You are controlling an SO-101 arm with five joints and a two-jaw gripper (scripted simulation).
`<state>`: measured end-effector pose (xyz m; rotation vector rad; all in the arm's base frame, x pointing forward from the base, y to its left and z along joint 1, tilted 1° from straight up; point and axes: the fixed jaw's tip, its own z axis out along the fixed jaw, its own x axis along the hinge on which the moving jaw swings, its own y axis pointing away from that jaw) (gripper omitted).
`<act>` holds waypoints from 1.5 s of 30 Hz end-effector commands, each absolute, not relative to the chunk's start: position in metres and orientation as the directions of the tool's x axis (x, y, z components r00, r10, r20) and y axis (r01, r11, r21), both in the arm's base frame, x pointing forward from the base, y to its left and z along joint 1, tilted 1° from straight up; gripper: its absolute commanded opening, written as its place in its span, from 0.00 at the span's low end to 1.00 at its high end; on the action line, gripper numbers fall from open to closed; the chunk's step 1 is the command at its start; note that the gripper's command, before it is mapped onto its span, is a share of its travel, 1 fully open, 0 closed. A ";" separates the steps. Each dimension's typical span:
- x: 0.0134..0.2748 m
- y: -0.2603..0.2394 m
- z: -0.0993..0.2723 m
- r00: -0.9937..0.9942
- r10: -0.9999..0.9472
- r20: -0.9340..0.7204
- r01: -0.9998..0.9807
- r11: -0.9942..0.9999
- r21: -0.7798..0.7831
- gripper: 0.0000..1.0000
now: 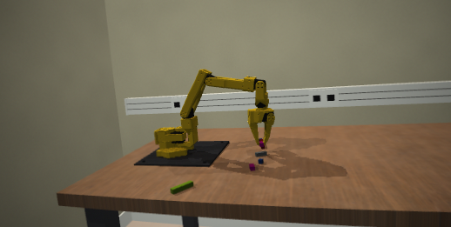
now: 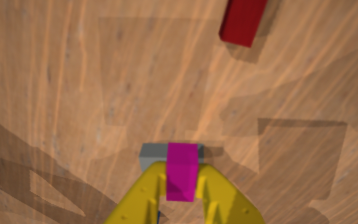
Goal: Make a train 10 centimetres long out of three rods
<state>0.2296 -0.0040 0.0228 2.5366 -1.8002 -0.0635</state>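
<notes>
The gripper (image 1: 261,143) is closed on a magenta rod (image 2: 182,171), which sits between the yellow fingers with its end pointing away from the wrist camera. It hangs low over the table (image 1: 374,177), near the middle of the back half of the top, to the right of the black base plate (image 1: 218,147). In the wrist view a grey rod (image 2: 153,151) lies flat just behind the held rod, crosswise to it – if they touch I cannot tell. A red rod (image 2: 243,21) lies further away, toward the upper right of that view, well apart from the grey one. In the exterior view a blue rod (image 1: 260,161) and a second magenta rod (image 1: 252,167) lie a little nearer to the front edge, close to each other but not touching. A lime rod (image 1: 181,187) lies alone near the front-left corner – far from the others
</notes>
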 end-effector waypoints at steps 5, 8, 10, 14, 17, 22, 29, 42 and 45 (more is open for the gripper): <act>0.228 0.011 0.023 0.253 -0.967 -0.008 -0.967 -0.253 0.038 0.00; 0.228 0.015 0.023 0.227 -0.974 -0.006 -0.973 -0.227 0.039 0.00; 0.227 0.018 0.023 0.213 -0.977 -0.005 -0.976 -0.213 0.039 0.00; 0.227 0.021 0.023 0.193 -0.981 -0.004 -0.980 -0.193 0.039 0.00; 0.227 0.022 0.023 0.190 -0.982 -0.004 -0.981 -0.190 0.039 0.00; 0.226 0.024 0.023 0.179 -0.984 -0.003 -0.983 -0.179 0.040 0.00; 0.229 0.029 0.030 0.170 -0.985 0.000 -0.985 -0.170 0.007 0.00; 0.229 0.029 0.030 0.170 -0.985 0.000 -0.985 -0.170 0.007 0.00; 0.229 0.029 0.030 0.170 -0.985 0.000 -0.985 -0.170 0.007 0.00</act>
